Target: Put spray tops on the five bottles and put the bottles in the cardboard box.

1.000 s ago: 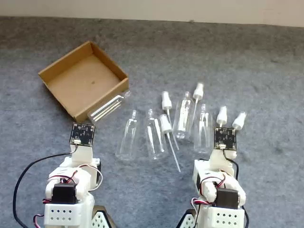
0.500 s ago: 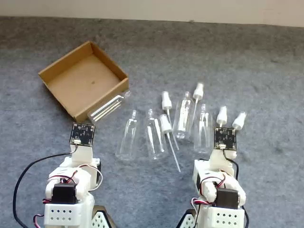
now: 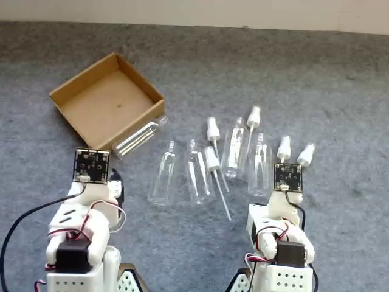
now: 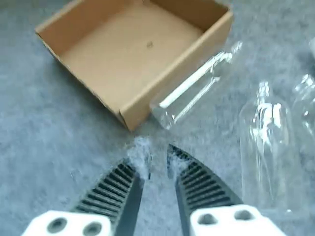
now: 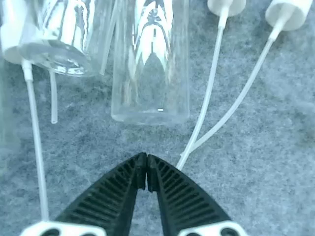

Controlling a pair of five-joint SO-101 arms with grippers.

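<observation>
Motion is just beginning: my left gripper, slightly parted and empty, is rising toward the uncapped bottle lying just beside the cardboard box, while my right gripper is resting pressed together.

High view looks down over the table; each wrist view peers closely past its fingers.

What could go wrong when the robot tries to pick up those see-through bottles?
The bottle by the cardboard box lies on its side close along the wall, so the left gripper may have little room, and it might roll. Near the right gripper, the thin tubes of two spray tops meet, so grabbing one could drag the other.
</observation>
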